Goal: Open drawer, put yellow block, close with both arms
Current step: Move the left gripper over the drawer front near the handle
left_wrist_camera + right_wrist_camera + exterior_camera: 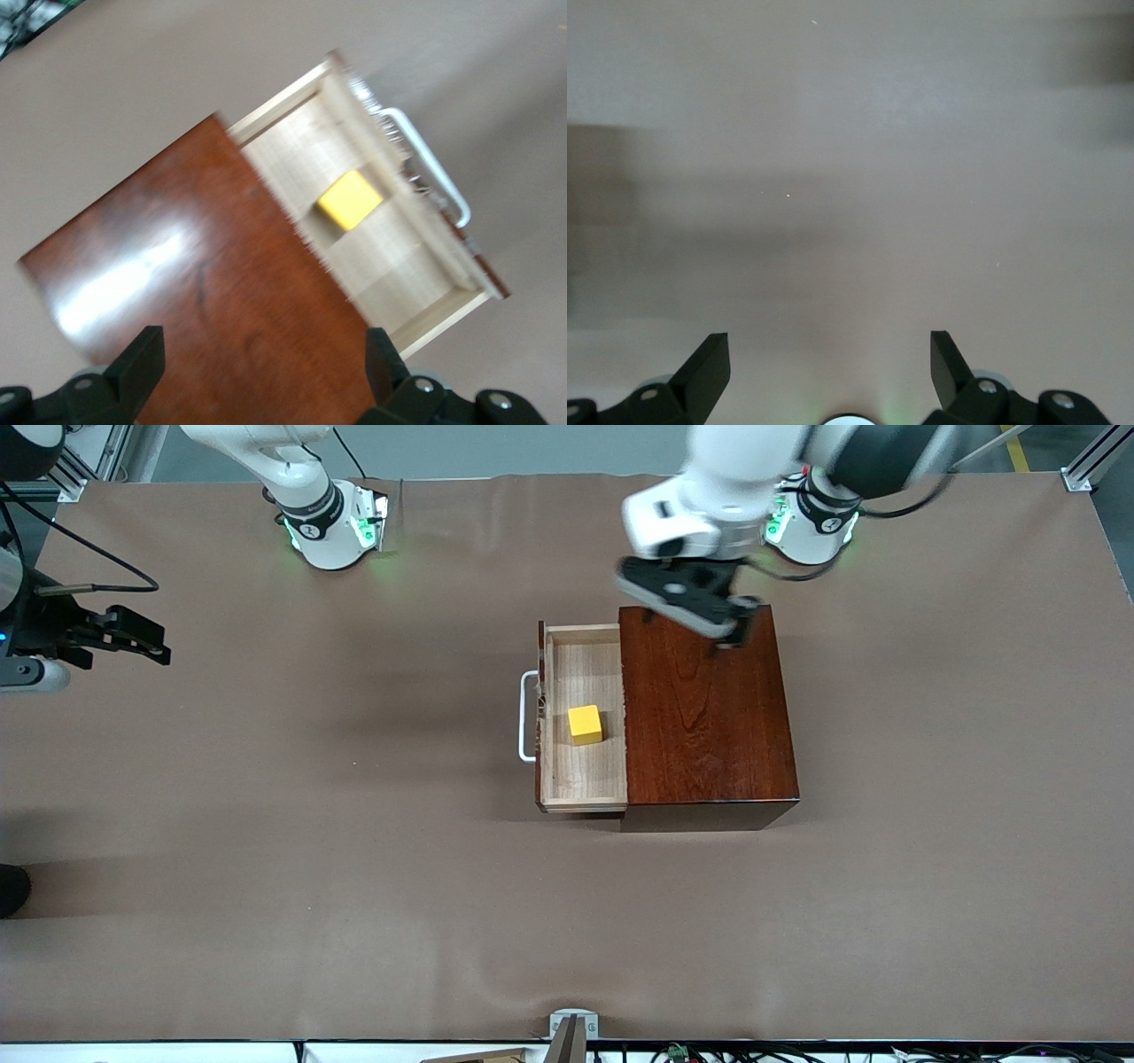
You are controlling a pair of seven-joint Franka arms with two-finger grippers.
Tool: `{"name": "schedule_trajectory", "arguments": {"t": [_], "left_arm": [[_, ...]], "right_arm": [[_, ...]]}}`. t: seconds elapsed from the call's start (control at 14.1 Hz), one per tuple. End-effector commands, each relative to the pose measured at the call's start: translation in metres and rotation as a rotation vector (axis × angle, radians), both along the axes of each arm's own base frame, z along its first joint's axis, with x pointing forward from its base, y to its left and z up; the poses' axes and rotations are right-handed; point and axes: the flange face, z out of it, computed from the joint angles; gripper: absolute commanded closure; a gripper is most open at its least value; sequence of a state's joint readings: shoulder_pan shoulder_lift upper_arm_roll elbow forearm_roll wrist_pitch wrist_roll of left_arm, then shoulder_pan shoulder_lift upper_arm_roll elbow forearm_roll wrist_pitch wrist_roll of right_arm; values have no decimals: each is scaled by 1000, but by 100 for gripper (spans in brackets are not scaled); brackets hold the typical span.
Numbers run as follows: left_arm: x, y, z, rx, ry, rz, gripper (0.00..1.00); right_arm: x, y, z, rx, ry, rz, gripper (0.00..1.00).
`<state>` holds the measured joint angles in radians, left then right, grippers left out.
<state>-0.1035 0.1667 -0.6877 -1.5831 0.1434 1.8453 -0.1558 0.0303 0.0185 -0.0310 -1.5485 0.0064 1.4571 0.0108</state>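
Front view, as I read it: drawer [582, 717], pale grainy wood, pulled out of the glossy reddish-brown box [704, 713]; white bar handle [528, 716]; yellow block [585, 724] lying inside. Left gripper [709, 615] over the box top, empty. Right gripper [133, 636] waits over matte brown table [310, 824].

Left wrist: fingers [142, 359] spread, released.

Right wrist: fingers [707, 365] spread, nothing held.

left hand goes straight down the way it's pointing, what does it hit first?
Most likely the top of the box. The left hand, open and empty, hangs over the box's end nearest the arms' bases, and its wrist view shows that top between the fingers. The open drawer lies off that line.
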Motion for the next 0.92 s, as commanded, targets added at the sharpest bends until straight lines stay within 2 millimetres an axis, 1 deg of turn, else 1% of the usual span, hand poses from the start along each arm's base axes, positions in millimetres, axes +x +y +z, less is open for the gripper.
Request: {"name": "schedule_trajectory", "arguments": {"t": [0.0, 0.07, 0.21, 0.28, 0.35, 0.43, 0.5, 0.64, 0.71, 0.78, 0.85], "left_arm": [[20, -34, -9, -26, 12, -73, 0], [20, -44, -10, -39, 15, -90, 0], [34, -51, -24, -57, 28, -141, 0], [37, -61, -28, -58, 14, -227, 0], [44, -67, -33, -42, -13, -333, 0], [45, -77, -38, -33, -28, -427, 0], [46, -85, -48, -36, -20, -498, 0], [39, -111, -62, -47, -23, -645, 0], [45, -115, -76, -43, -25, -673, 0], [44, -124, -84, -65, -39, -706, 0], [47, -130, -94, -92, -49, -719, 0]], "right_arm": [[-13, -3, 2, 15, 3, -73, 0], [-12, -4, 2, 16, -3, -73, 0], [-11, -11, 4, 12, -17, -84, 0], [-11, -17, 6, 9, -22, -91, 0], [-10, -17, 8, 6, -37, -90, 0], [-9, -15, 9, 6, -45, -85, 0], [-9, -14, 9, 7, -43, -73, 0], [-11, -11, 12, 10, -39, -32, 0], [-13, -12, 15, 11, -33, -31, 0], [-13, -13, 23, 13, -33, -22, 0], [-15, -14, 28, 16, -29, -3, 0]]}}
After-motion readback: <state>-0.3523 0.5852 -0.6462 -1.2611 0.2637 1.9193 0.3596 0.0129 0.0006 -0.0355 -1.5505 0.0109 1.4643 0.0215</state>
